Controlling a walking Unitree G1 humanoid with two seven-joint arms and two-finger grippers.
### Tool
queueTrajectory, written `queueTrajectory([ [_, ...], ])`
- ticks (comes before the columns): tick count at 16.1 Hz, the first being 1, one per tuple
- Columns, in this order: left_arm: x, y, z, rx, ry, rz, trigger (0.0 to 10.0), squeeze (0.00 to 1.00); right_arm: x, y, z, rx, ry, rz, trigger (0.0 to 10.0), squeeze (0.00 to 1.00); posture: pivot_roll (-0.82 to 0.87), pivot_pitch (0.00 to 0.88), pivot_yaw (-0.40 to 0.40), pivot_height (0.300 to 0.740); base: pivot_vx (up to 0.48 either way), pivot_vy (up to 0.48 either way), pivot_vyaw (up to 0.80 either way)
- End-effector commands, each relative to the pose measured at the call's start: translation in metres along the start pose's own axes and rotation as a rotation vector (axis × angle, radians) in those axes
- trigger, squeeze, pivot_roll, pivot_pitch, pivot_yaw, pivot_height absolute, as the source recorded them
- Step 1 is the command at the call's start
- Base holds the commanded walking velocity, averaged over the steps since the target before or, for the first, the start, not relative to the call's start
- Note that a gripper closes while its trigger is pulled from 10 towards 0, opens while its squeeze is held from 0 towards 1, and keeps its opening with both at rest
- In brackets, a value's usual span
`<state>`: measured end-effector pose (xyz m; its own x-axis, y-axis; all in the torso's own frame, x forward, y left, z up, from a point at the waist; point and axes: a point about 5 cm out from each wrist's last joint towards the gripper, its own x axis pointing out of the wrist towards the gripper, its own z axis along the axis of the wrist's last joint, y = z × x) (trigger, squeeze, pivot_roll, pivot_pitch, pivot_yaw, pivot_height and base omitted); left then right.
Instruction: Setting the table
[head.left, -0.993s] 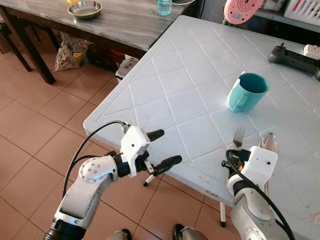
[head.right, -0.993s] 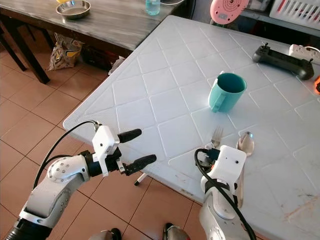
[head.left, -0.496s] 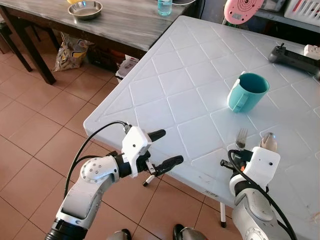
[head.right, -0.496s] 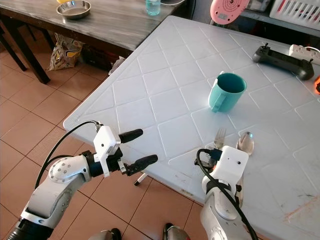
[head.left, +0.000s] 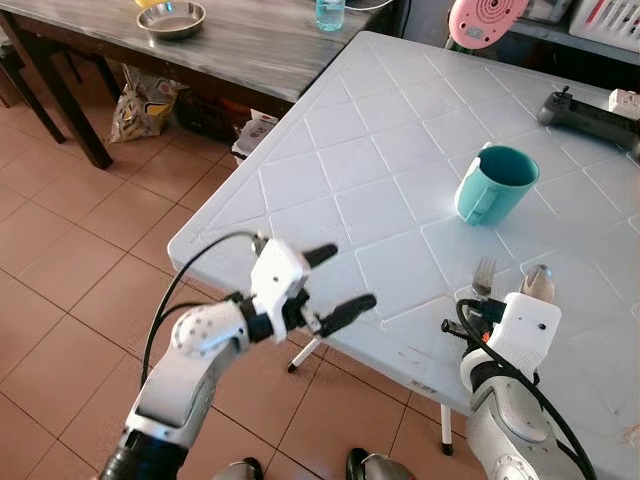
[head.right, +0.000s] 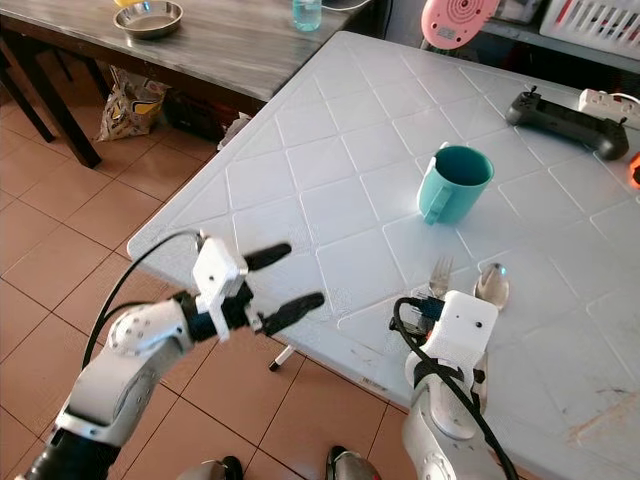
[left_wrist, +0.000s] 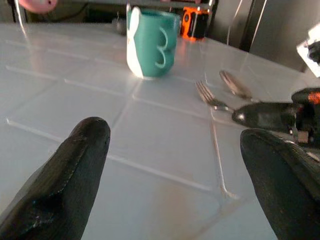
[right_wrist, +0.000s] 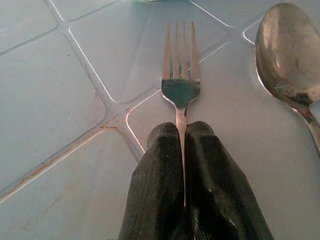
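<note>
fork pinched, table half set

fork (right_wrist: 180, 75) sits clamped by its handle in my right gripper (right_wrist: 182, 150), tines at 12 o'clock, spoon (right_wrist: 287, 55) just beside at 3. teal mug (head.left: 495, 183) stands beyond on the white table (head.left: 370, 160). my left gripper (head.left: 335, 285) hovers spread apart at the table edge.

**Clearance and obstructions, white table**

Near-edge panels of the white plastic table (head.left: 350, 180): bare, open to approach from the front, left gripper (head.left: 335, 282) spread over that edge. Teal mug (head.left: 494, 184): upright, mid-table, bare surface on its left. Fork (right_wrist: 180, 85) and spoon (right_wrist: 287, 65): lying side by side, narrow gap between; right gripper (right_wrist: 184, 150) pinched on the fork handle occupies that corner. Black controller (head.left: 590, 115): far edge, behind the mug. Dark wooden table (head.left: 200, 45): close beside the white table's far left edge.
</note>
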<state>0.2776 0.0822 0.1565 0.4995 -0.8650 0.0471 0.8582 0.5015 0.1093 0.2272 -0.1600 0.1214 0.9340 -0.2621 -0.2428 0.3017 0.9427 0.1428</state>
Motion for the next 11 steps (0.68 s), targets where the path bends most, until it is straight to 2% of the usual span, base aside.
queueTrajectory([
  [1,0.000,-0.001,0.003,0.006,-0.008,0.000,10.0,0.00,-0.002,-0.006,0.004,-0.024,-0.020,-0.011,0.0,0.00,0.02,0.191,-0.003,0.740,0.000,0.000,0.00],
  [4,0.007,0.005,0.012,0.025,-0.051,0.049,10.0,0.00,-0.003,-0.009,0.020,-0.111,-0.160,0.005,0.0,0.00,0.02,0.181,-0.011,0.740,0.000,0.000,0.00],
  [6,0.007,0.013,0.011,0.040,-0.058,0.113,10.0,0.00,-0.002,-0.007,0.026,-0.133,-0.201,0.020,0.0,0.00,0.02,0.175,-0.014,0.740,0.000,0.000,0.00],
  [9,0.002,0.032,0.009,0.082,-0.064,0.306,10.0,0.00,-0.002,-0.005,0.039,-0.195,-0.304,0.037,0.0,0.00,0.03,0.156,-0.026,0.740,0.000,0.000,0.00],
  [11,-0.002,0.043,0.009,0.106,-0.071,0.448,10.0,0.00,-0.003,-0.006,0.048,-0.201,-0.369,0.034,0.0,0.00,0.03,0.149,-0.032,0.740,0.000,0.000,0.00],
])
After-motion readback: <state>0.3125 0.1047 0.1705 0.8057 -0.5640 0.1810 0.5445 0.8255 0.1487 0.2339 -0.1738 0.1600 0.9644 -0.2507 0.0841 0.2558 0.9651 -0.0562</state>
